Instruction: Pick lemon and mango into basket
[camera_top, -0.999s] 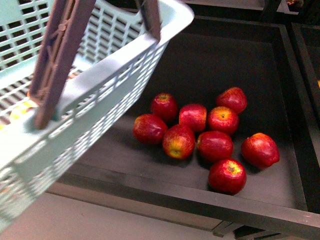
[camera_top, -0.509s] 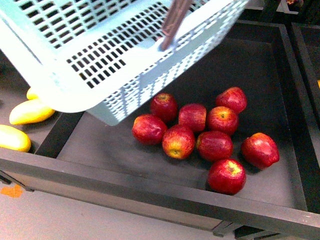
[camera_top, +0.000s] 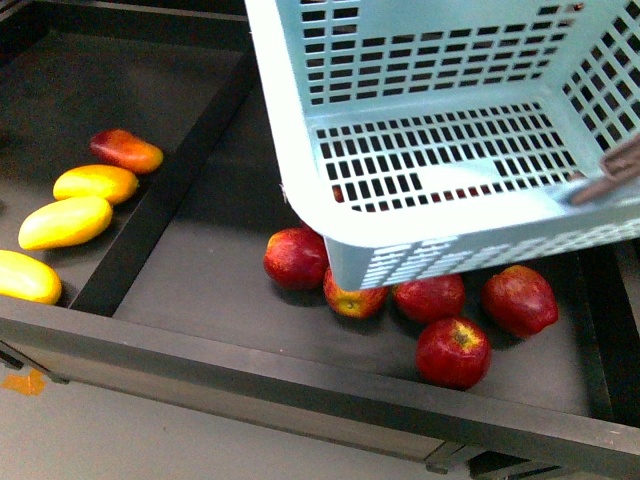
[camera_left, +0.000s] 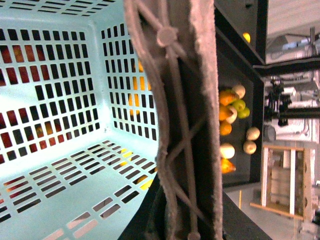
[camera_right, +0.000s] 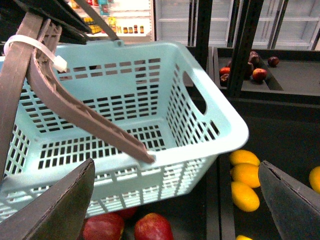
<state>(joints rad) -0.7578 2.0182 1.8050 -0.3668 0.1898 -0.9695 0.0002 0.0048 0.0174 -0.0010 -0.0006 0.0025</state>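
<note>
The pale blue-green basket hangs tilted above the apple compartment, and I see nothing inside it. My left gripper is shut on its brownish-mauve handle; this gripper does not show in the front view. A long yellow mango lies in the compartment to the left, with a shorter yellow-orange fruit just behind it. I cannot tell whether that one is the lemon. My right gripper is open in front of the basket's rim, holding nothing, with yellow-orange fruits off to one side.
Several red apples lie under and in front of the basket. A red-blushed mango and another yellow one share the left compartment. A dark divider separates the two bins, and a raised front ledge runs along them.
The basket has swung from the left across to the upper right. It has uncovered the left compartment with its mangoes and now hides some of the apples.
</note>
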